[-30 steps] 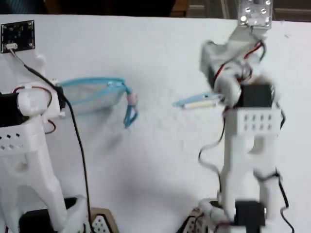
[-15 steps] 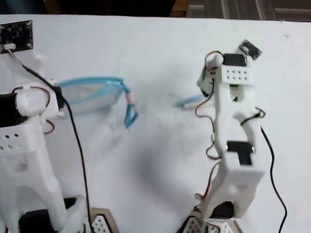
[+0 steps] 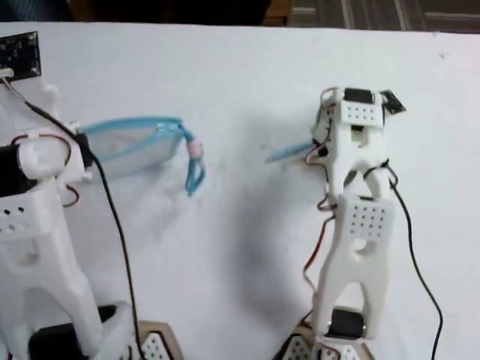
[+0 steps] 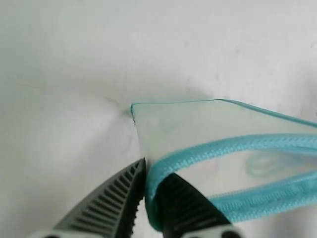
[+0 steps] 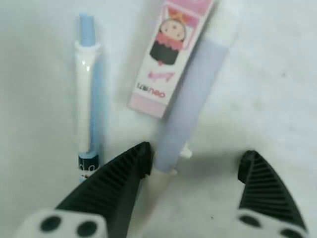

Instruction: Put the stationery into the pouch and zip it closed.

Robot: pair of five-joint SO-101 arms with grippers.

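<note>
A clear pouch (image 3: 139,146) with a teal zipper lies open on the white table at the left. Its pink and blue pull tab (image 3: 196,161) hangs off the right end. My left gripper (image 4: 146,193) is shut on the zipper edge at a corner of the pouch (image 4: 208,129). My right gripper (image 5: 193,178) is open and points down over the stationery. A lavender pen (image 5: 190,99) lies between its jaws, with a pink eraser (image 5: 168,54) and a blue and white pen (image 5: 88,99) beside it. The tip of the blue pen (image 3: 285,154) pokes out left of the right arm.
The left arm's black cable (image 3: 112,217) runs down the table towards the front edge. The right arm's cable (image 3: 412,247) loops at its right side. The open white table (image 3: 247,82) stretches between pouch and stationery.
The right arm has swung in and folded down, bringing its gripper low over the stationery. The pouch has shifted slightly left with the left gripper.
</note>
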